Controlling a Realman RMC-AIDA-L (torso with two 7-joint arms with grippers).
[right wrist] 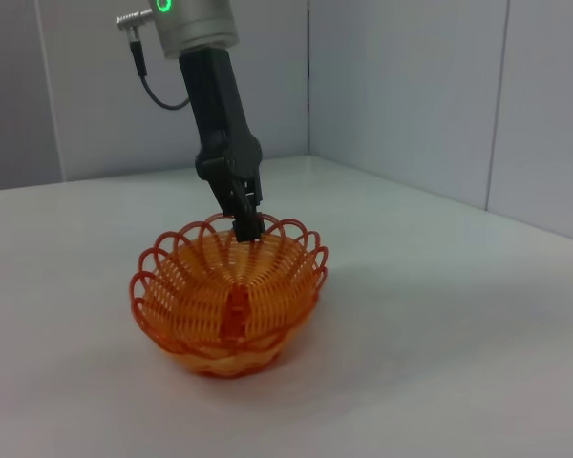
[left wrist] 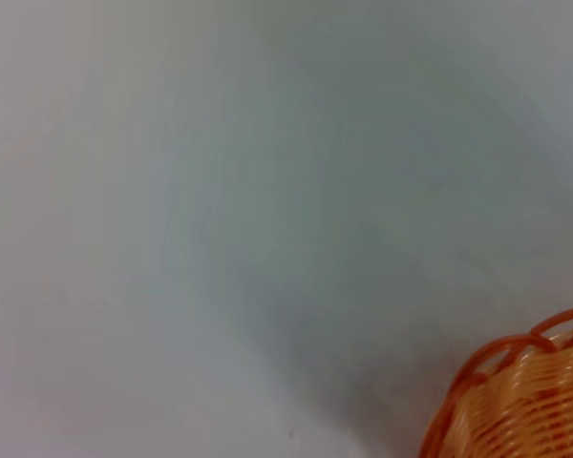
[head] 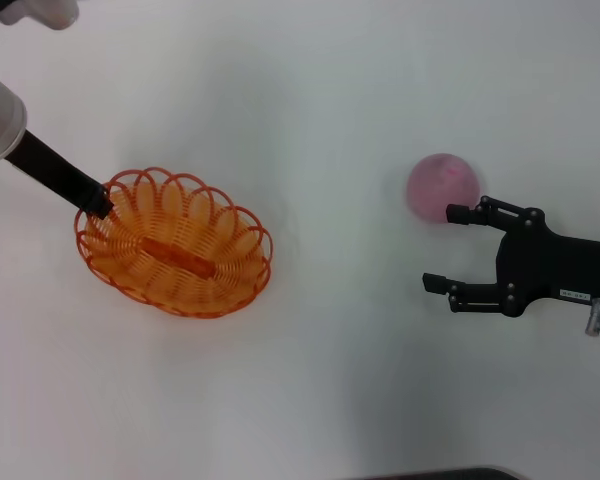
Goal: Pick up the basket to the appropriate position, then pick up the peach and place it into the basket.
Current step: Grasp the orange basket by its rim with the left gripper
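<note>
— Basket [head: 175, 243] first: sits on the white table [head: 330, 380], over on the left half, well apart from the peach [head: 443, 186]. Looks set down flat in the right wrist view, though hard to be sure of full contact underneath.

— Held?

— Pinched at the scalloped rim on the far-left edge by the left gripper [head: 98, 201], fingers closed over one wire loop. Seen clearly from the right wrist view, coming down steeply onto the rim.

— Handling?

— Probably very light. Open plastic wire, springy rather than rigid, so likely to flex or tip when lifted by one edge. Rim loops give a sure bite; smooth plastic could still slip in a loose pinch. Best taken where already gripped, at the rim.

— And the peach?

— Right side of the table, just beyond the right gripper [head: 450, 248]. Jaws spread wide, nothing between them, upper fingertip [head: 458, 213] close against the fruit's near side, possibly touching.

— How to take it?

— Round, fuzzy-looking, probably soft and easily bruised, also apt to roll if nudged. Needs shifting so the jaws straddle the widest part, then a gentle close across the middle, not a hard squeeze.
</note>
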